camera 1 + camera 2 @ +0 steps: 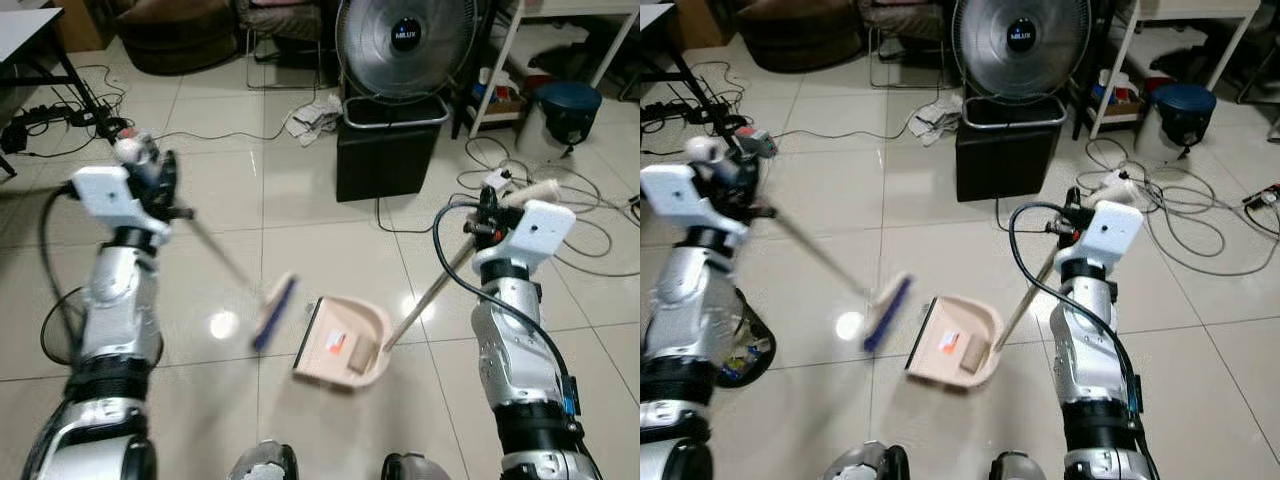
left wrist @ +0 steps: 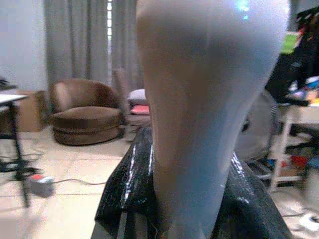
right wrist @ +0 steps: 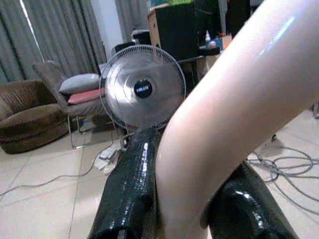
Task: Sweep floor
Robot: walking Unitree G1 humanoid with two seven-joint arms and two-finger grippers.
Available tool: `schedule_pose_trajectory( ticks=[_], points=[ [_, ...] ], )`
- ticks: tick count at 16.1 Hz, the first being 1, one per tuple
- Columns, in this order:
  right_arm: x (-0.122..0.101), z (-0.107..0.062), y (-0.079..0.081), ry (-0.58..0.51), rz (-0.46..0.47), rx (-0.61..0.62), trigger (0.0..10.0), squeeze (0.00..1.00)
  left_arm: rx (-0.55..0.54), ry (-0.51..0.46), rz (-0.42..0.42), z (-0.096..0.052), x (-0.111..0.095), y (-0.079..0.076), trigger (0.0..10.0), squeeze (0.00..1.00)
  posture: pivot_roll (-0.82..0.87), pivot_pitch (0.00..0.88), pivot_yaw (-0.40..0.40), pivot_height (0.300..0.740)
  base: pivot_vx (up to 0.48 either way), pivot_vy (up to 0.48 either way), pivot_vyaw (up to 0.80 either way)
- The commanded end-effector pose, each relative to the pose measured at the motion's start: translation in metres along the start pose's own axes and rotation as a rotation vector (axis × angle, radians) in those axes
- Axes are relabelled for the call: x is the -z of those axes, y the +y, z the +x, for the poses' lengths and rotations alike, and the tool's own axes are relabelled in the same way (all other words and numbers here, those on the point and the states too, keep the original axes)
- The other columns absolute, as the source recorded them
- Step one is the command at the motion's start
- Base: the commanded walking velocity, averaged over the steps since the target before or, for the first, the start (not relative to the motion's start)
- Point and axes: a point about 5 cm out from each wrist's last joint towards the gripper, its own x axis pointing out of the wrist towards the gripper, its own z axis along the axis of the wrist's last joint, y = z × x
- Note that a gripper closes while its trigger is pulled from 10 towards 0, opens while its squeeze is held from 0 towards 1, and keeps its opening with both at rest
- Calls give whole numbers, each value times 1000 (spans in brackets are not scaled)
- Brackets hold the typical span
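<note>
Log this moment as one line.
left hand: holds broom | right hand: holds dustpan | debris: none in dustpan | floor: tiled

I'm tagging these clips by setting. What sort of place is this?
Most likely a lived-in living room: a brown armchair, a standing fan and loose cables across a tiled floor.

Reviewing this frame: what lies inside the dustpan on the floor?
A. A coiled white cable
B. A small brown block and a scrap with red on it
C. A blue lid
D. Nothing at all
D: in the left eye view the beige dustpan holds nothing at all, while the broom head sits just outside its open edge.
</note>
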Motion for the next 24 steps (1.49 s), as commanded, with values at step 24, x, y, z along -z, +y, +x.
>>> schedule_pose_trajectory(
  ticks=[24],
  points=[
    [-126, 53, 54, -131, 257, -252, 10000, 0, 23, 310, 267, -66, 33, -29, 10000, 0, 6, 10, 59, 740, 91, 0, 591]
  ],
)
